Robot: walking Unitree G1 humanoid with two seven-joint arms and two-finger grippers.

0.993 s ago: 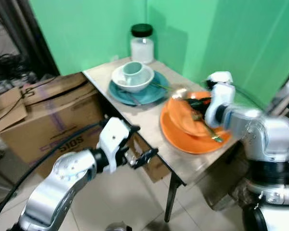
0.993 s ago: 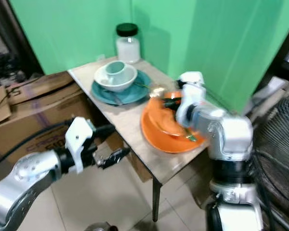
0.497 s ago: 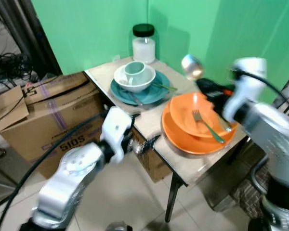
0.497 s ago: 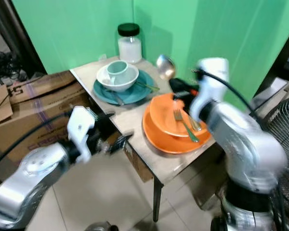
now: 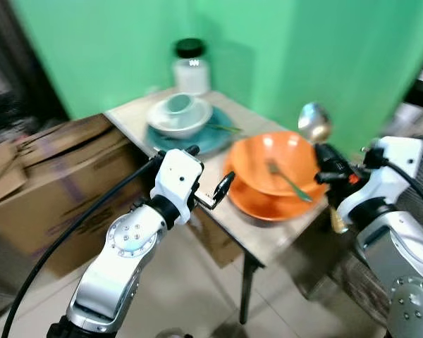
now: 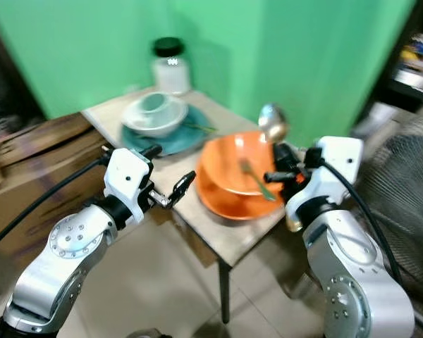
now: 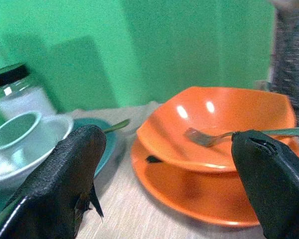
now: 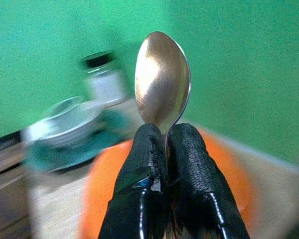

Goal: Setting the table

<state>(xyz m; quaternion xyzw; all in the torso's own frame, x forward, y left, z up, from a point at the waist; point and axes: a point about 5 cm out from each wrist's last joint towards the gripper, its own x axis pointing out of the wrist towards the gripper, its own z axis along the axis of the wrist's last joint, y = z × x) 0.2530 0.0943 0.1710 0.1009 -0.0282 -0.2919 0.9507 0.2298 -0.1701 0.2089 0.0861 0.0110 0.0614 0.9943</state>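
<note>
Because both head views are smeared by motion, we cannot read the print on the cardboard box [image 5: 49, 183] to our left of the table, and what lies on the blurred teal plate [image 5: 197, 135] is hard to make out. Our right wrist view cuts off the handle of the spoon [image 8: 163, 79] behind the fingers, so we see only its bowl.

We hold the spoon in our right gripper [image 8: 167, 149]: both black fingers are pressed together on its neck, and the polished oval bowl stands up above the fingertips. In the head views our right gripper [image 5: 326, 163] sits just beside the right edge of the orange dishes, with the spoon's shiny bowl [image 5: 314, 122] raised above it, clear of the table [image 5: 247, 229].

Our left gripper [image 5: 208, 190] hovers at the near edge of the table, beside the orange plate [image 7: 189, 199]. Its fingers [image 7: 65, 184] are spread wide and hold nothing; their surface looks matte and finely pebbled.

We note a glossy orange bowl [image 7: 219, 124] resting on the orange plate, with a metal fork [image 7: 214, 137] lying inside it, tines down in the bowl. Farther back, a white bowl [image 5: 178, 116] carrying a pale cup [image 5: 178, 105] sits on the teal plate. A glass jar [image 5: 191, 67] with a black lid and white contents stands by the green wall [image 5: 113, 42].
</note>
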